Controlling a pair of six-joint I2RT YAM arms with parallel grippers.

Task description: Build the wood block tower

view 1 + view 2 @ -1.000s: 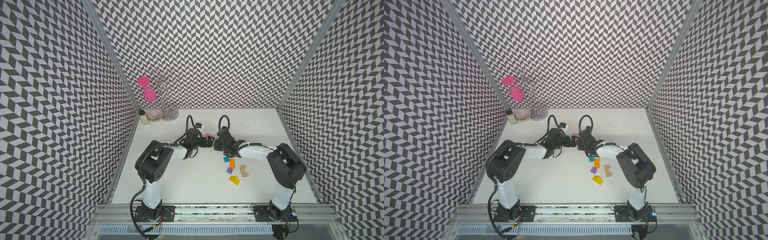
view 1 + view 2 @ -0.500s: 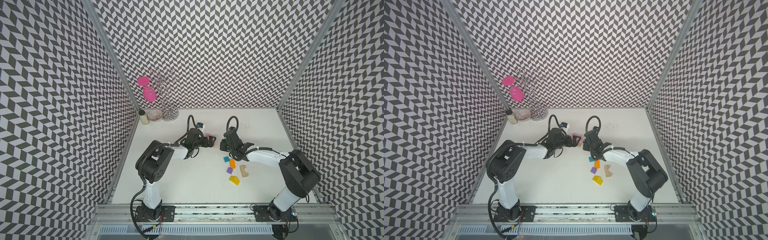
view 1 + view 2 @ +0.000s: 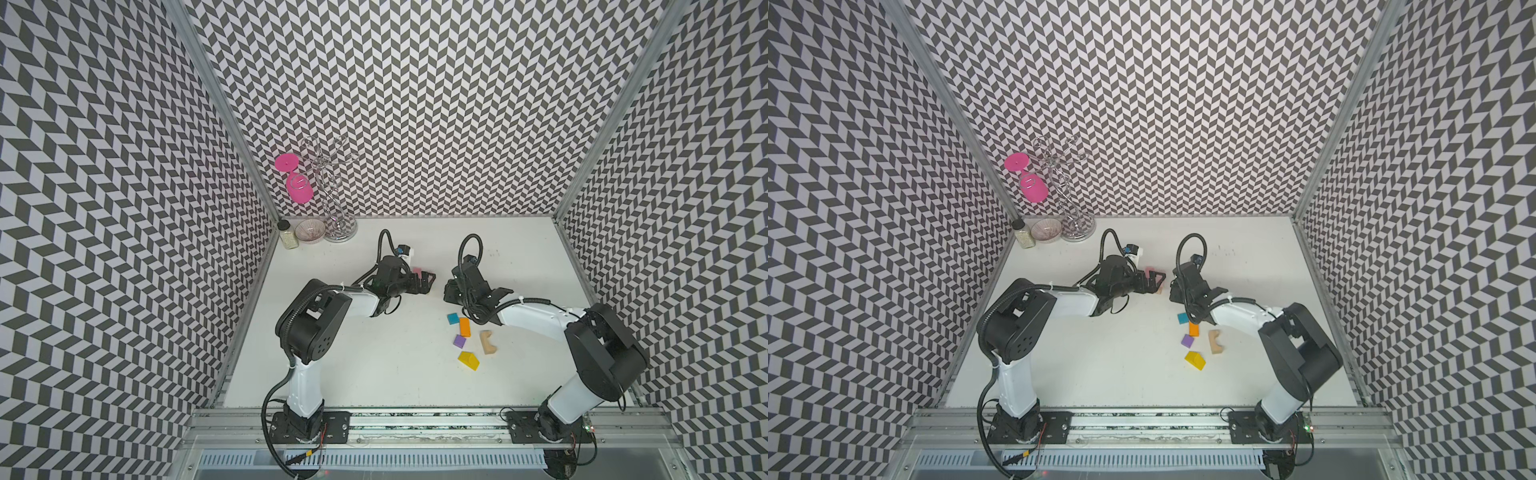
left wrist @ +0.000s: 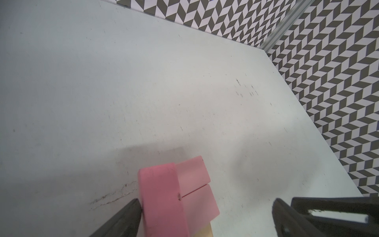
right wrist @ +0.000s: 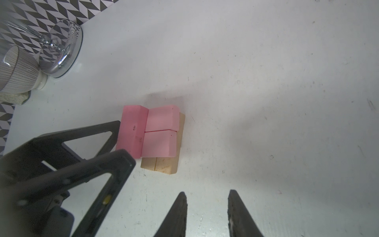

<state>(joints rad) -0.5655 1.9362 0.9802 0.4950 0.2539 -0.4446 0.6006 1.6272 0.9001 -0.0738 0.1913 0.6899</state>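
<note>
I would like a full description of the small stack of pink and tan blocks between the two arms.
The stack is low and unfinished. Its base is tan bars of bare-looking wood, lying side by side on the white table. Two pale pink slabs lie flat on them, edge to edge. A deeper pink block rises higher against their side. The open left end effector straddles the stack; whether it touches cannot be told.

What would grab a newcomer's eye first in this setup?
The black-and-white zigzag walls hit you first, all around the white table. Next comes the pink goblet hanging upside down from a silver rack in the far left corner. Then the bright loose blocks on the table's right, and a small pink-and-tan stack mid-table.
</note>
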